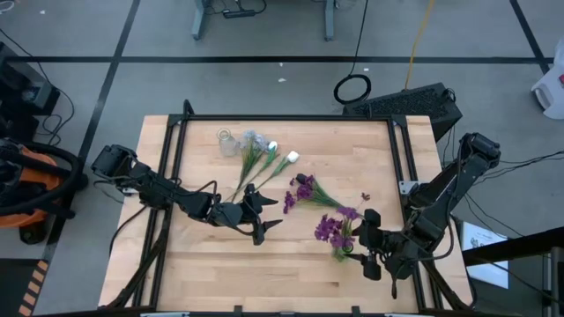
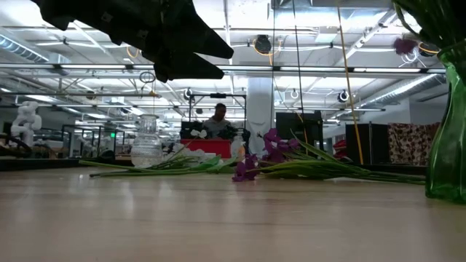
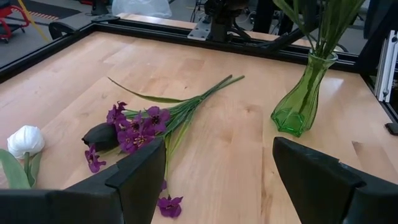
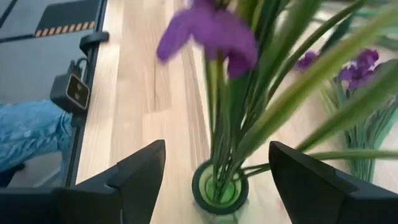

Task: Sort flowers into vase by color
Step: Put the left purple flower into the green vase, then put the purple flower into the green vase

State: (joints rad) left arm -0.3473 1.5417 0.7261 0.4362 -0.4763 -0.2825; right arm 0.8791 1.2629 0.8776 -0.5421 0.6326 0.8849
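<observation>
Purple stems stood in the green vase point(image 3: 303, 102); another purple flower stem point(image 3: 163, 118) lay beside it.

We judged the flower light, floppy, best pinched mid-stalk; both the left gripper point(image 3: 214, 180), near it, and right gripper point(image 4: 214, 171), above the vase, gaped empty.

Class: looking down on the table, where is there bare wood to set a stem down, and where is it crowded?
Free: the front strip of the table, below the left gripper, and the far right corner beyond the loose purple flowers. Crowded: the far middle, where the white flowers fan out from the clear vase, and around the green vase at the open right gripper.
</observation>
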